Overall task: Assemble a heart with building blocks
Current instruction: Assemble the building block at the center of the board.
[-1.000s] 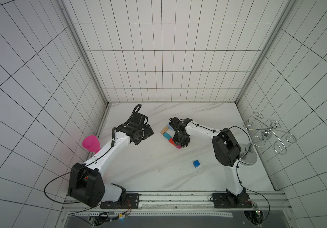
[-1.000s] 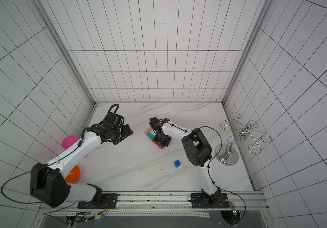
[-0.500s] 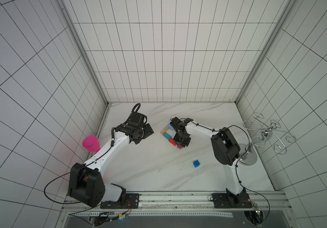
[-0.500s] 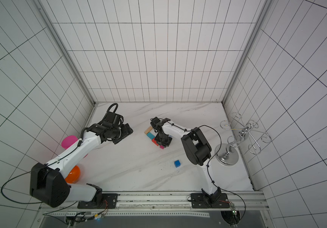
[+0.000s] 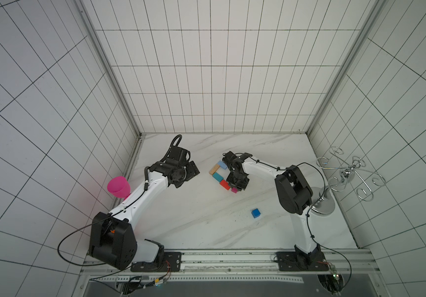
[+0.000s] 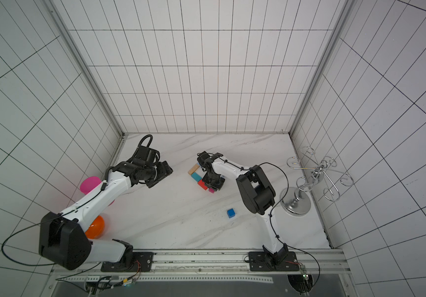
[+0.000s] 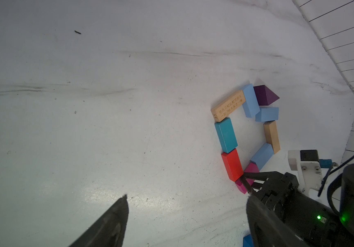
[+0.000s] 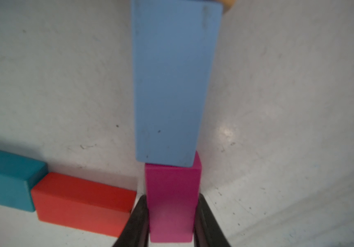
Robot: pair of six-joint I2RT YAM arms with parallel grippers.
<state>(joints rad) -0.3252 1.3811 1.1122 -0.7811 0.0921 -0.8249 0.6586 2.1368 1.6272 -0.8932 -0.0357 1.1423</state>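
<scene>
Right gripper [image 8: 171, 216] fingers [image 8: 138, 220] are clamping the magenta block [image 8: 173, 192] at the unfinished heart [image 5: 217, 176], mid-frame in both top views. Left gripper [image 5: 190, 177] fingers are standing apart, empty. Blue cube [image 5: 256, 213] is lying alone, lower centre.

- In both top views my right gripper [image 5: 237, 186] hides much of the heart [image 5: 217, 176] and most of the magenta block [image 5: 234, 190].
- Blue cube [image 7: 247, 241]: cut by the left wrist view's edge (just a corner).
</scene>
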